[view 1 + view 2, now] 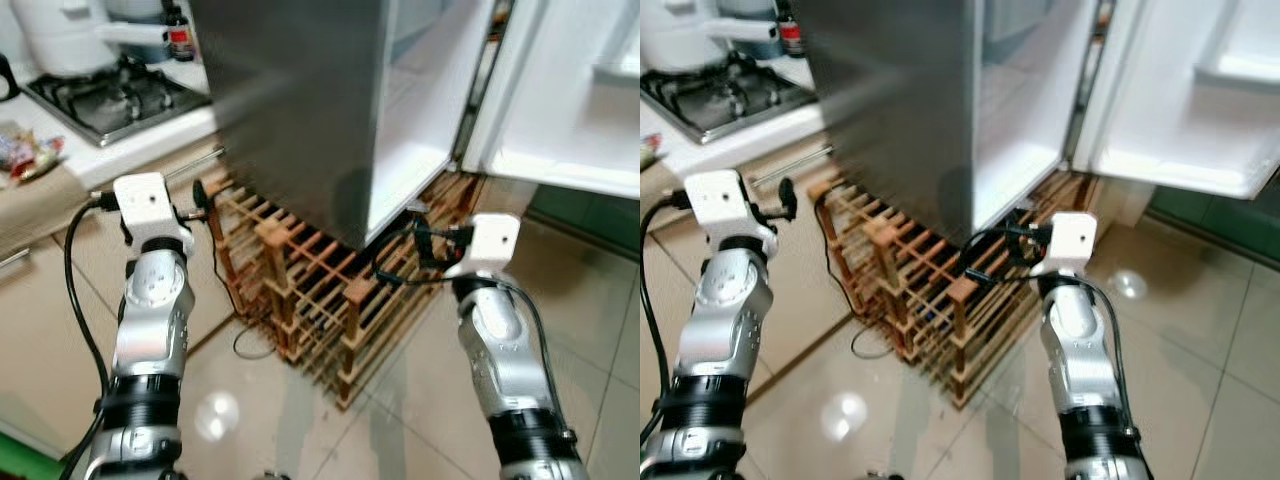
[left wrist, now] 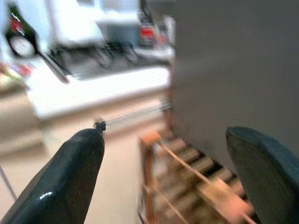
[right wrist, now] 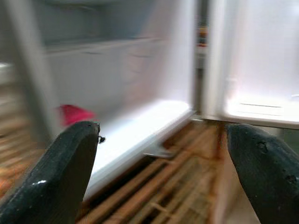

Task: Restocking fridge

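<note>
The fridge stands door open above a wooden rack. The left hand and right hand, both spread wide and empty, face it, likely approaching. Worktop lies left.

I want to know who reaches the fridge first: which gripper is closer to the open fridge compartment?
The right gripper, beside the fridge opening's lower corner; the left gripper faces the steel side.

Glossy beige tiled floor with light glare spots. Wooden lattice rack stands on it beside beige cabinets. White counter holds gas hob near its edge.
</note>
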`<state>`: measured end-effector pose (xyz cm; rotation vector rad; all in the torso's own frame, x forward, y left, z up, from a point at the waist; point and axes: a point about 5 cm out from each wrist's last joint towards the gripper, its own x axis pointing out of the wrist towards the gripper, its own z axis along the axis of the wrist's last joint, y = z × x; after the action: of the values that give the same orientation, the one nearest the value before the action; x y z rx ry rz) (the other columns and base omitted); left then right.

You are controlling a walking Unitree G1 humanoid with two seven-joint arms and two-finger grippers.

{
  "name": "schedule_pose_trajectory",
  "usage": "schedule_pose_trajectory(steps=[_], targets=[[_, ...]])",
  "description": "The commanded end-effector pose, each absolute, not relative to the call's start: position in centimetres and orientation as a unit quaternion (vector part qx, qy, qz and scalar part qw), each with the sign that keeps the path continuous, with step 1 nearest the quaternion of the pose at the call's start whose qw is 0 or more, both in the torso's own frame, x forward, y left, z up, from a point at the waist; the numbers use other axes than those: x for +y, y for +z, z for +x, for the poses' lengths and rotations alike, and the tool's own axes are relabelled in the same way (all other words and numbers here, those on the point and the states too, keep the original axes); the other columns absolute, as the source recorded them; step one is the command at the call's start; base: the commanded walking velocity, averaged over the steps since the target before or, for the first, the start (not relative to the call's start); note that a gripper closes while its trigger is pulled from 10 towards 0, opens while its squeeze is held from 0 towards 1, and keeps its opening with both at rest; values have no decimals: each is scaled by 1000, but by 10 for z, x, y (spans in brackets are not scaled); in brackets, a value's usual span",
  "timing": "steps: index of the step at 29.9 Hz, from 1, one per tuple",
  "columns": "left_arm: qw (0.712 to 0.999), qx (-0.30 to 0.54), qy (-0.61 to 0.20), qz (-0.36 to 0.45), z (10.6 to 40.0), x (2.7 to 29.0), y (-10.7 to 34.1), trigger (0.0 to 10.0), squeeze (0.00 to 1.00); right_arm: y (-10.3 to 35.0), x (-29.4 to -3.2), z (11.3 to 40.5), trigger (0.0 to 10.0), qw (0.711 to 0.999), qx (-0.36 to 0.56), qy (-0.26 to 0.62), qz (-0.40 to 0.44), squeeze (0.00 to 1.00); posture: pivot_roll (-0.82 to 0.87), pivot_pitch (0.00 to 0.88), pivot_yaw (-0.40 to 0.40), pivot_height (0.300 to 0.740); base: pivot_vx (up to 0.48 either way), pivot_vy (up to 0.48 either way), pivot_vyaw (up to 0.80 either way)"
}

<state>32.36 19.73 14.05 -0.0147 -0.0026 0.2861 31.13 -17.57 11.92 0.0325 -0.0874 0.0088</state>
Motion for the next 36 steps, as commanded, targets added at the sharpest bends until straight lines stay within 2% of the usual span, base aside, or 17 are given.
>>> schedule_pose_trajectory(steps=[1, 5, 16, 20, 28, 36], targets=[[986, 10, 168, -8, 319, 208, 137, 10000, 0, 125, -170, 315, 10000, 998, -54, 17, 18, 0, -42, 0, 24, 740, 0, 0, 0], [988, -9, 154, -24, 320, 203, 142, 10000, 0, 124, -162, 318, 10000, 998, -50, 32, 17, 0, -32, 0, 13, 740, 0, 0, 0], [992, -30, 119, -28, 321, 194, 149, 10000, 0, 119, -160, 317, 10000, 999, -37, 37, 10, 0, -27, 0, 4, 740, 0, 0, 36], [993, -34, 107, -30, 318, 193, 148, 10000, 0, 117, -158, 317, 10000, 998, -35, 44, 10, 0, -20, 0, 0, 740, 0, 0, 702], [992, -29, 127, 3, 296, 223, 141, 10000, 0, 116, -160, 320, 10000, 998, -28, 50, 12, 0, 15, 0, -12, 740, 0, 0, 657], [993, -41, 115, 1, 299, 204, 146, 10000, 0, 114, -155, 324, 10000, 998, -23, 62, 20, 0, 25, 0, -24, 740, 0, 0, 627]])
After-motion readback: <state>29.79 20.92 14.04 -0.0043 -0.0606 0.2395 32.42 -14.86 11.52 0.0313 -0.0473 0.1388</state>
